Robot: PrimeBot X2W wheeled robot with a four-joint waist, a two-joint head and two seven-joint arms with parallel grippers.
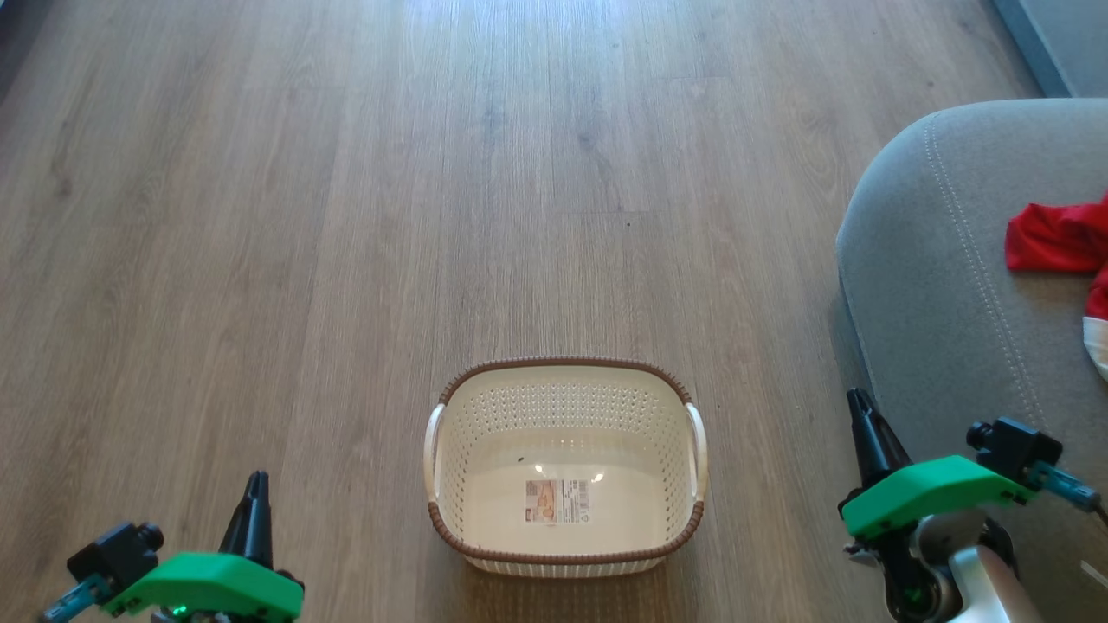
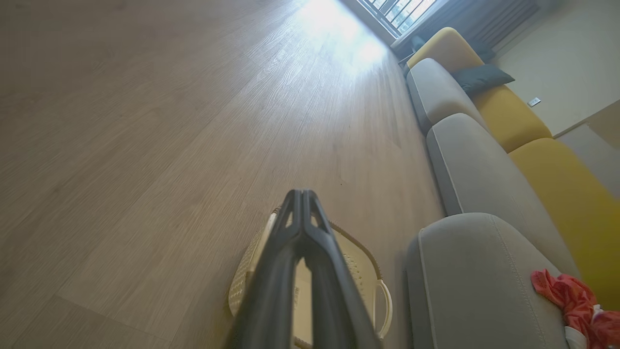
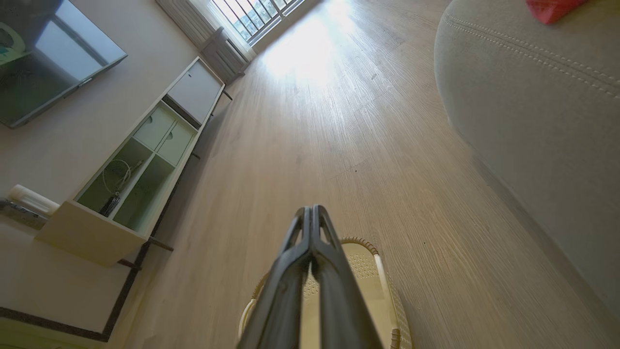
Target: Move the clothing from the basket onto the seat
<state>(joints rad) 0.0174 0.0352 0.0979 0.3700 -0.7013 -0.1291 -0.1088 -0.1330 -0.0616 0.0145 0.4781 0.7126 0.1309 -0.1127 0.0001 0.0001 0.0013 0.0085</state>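
Note:
The cream perforated basket (image 1: 567, 381) with a brown rim stands on the wood floor at the lower middle; only a label sticker shows inside it. Red clothing (image 1: 1060, 238) with a white patch lies on the grey seat (image 1: 943, 285) at the right edge. The same seat (image 2: 474, 286) carries the clothing (image 2: 571, 300) in the left wrist view. My left gripper (image 1: 256, 481) is shut at the lower left, apart from the basket. My right gripper (image 1: 859, 400) is shut at the lower right, beside the seat's front edge. Both wrist views show the fingers pressed together over the basket (image 2: 361, 271) (image 3: 382, 286).
Wood floor stretches ahead and to the left. A sofa with grey cushions (image 2: 465, 165) and yellow backs (image 2: 557, 179) runs along the right. A low TV cabinet (image 3: 140, 165) and a screen (image 3: 43, 53) stand along the wall in the right wrist view.

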